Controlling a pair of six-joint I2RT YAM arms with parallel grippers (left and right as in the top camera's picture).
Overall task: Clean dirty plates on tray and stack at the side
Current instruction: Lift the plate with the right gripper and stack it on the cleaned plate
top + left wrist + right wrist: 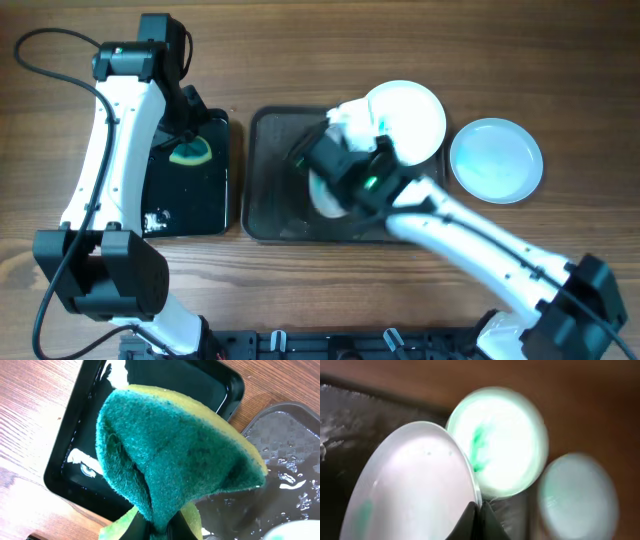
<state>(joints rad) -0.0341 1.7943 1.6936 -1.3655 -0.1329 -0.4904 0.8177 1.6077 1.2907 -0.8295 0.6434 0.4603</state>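
My left gripper (187, 138) (160, 531) is shut on a yellow sponge with a green scrub face (190, 153) (175, 455), held over the black water tray (215, 210) (80, 435). My right gripper (338, 182) (479, 511) is shut on the rim of a pale plate (322, 196) (415, 485), held tilted over the grey tray (265, 170) (350, 415). A white plate with a green smear (410, 118) (502, 440) lies at the tray's far right corner. A light blue plate (496, 160) (577, 495) lies on the table to the right of the tray.
The grey tray's floor is wet, and it also shows in the left wrist view (285, 450). The two trays stand side by side with a narrow gap. Bare wooden table (560, 70) surrounds them. A black cable (40, 70) runs at the far left.
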